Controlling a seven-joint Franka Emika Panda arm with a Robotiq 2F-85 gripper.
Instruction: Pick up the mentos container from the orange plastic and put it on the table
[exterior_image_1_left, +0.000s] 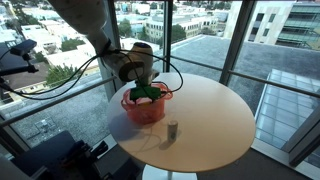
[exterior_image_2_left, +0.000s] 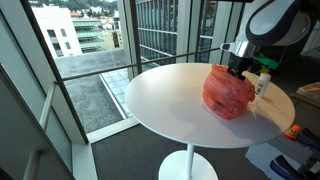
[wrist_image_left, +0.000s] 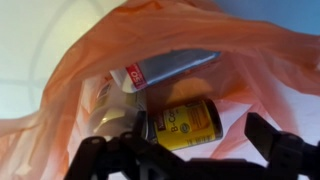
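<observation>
Round pale surface (exterior_image_1_left: 215, 115) carries orange plastic (exterior_image_1_left: 146, 108) toward one edge. A small upright grey cylinder (exterior_image_1_left: 172, 130) stands near it, not touching.

Orange plastic (exterior_image_1_left: 147, 110) on table (exterior_image_1_left: 215, 115), can (wrist_image_left: 190, 122) inside; cylinder (exterior_image_1_left: 172, 130) near it

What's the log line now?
gripper: open, empty | position: over red-orange translucent plastic bag | bag contents: yellow-labelled can, grey tube | round beige table: small grey cylinder beside bag
</observation>
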